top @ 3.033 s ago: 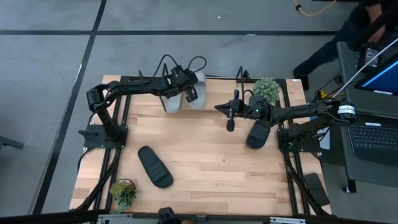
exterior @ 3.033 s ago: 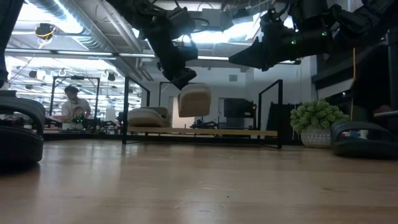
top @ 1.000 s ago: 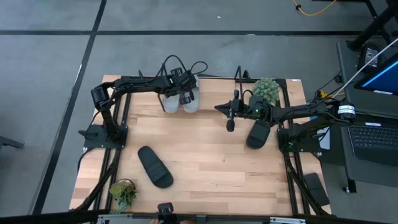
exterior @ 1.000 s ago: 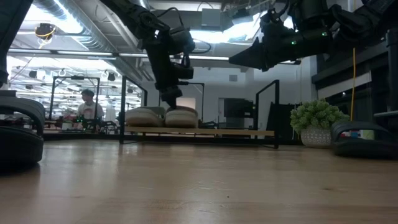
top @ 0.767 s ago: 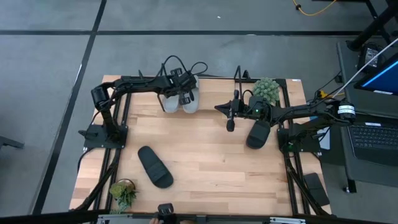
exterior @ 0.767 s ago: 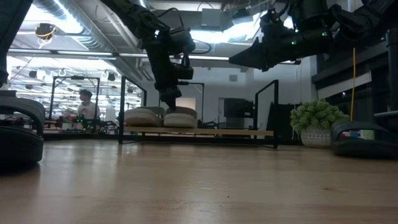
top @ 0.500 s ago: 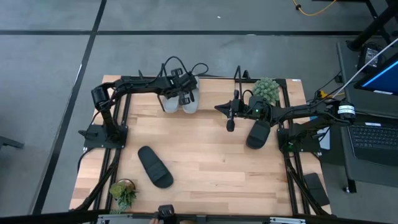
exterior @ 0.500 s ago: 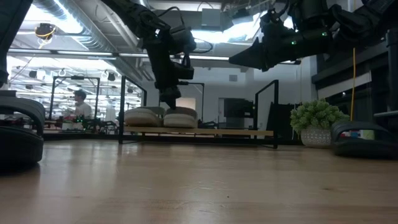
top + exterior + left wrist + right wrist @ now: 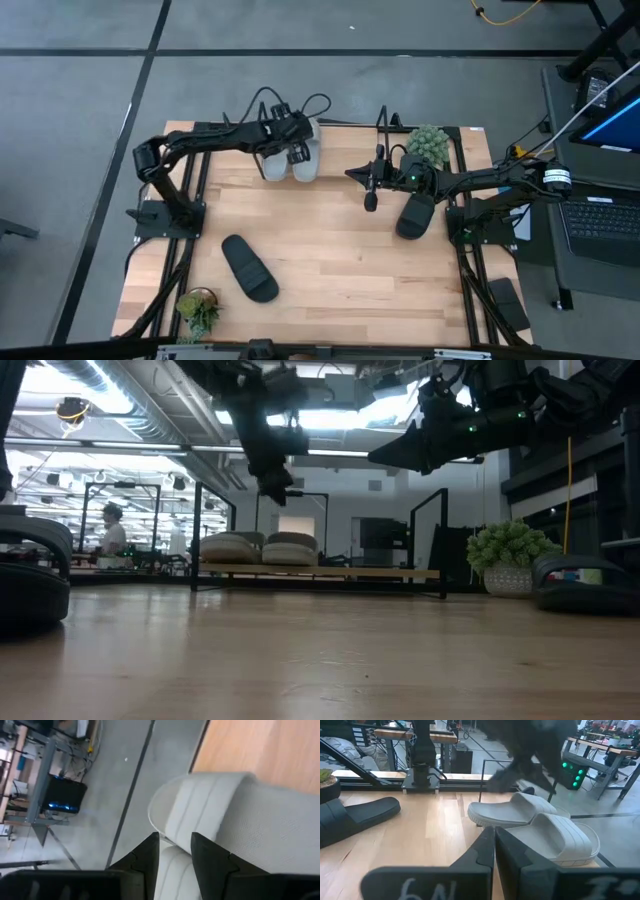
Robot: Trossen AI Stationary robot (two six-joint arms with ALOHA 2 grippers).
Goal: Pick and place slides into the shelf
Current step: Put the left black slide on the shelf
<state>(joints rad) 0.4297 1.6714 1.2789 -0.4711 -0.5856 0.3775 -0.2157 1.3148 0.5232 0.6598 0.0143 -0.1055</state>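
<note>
Two light grey slides [image 9: 276, 163] [image 9: 307, 158] lie side by side, soles down, on the shelf [image 9: 360, 573] at the table's far edge. My left gripper [image 9: 276, 492] hangs open above them, clear of both; the left wrist view looks down on them past its fingers [image 9: 175, 854]. One black slide [image 9: 249, 268] lies on the near left of the table. The other black slide [image 9: 415, 214] lies at the right, under my right arm. My right gripper [image 9: 352, 173] hovers shut and empty right of the shelf.
A potted plant [image 9: 428, 143] stands at the far right corner and a smaller one [image 9: 198, 308] at the near left corner. The shelf's right half [image 9: 400, 573] holds nothing. Bare wood spans the table's middle. A person [image 9: 110, 532] sits far behind the table.
My left gripper has let go of the right-hand grey slide and shifted slightly off its strap. The slide stays flat on the shelf beside the other grey one. My right arm has kept still.
</note>
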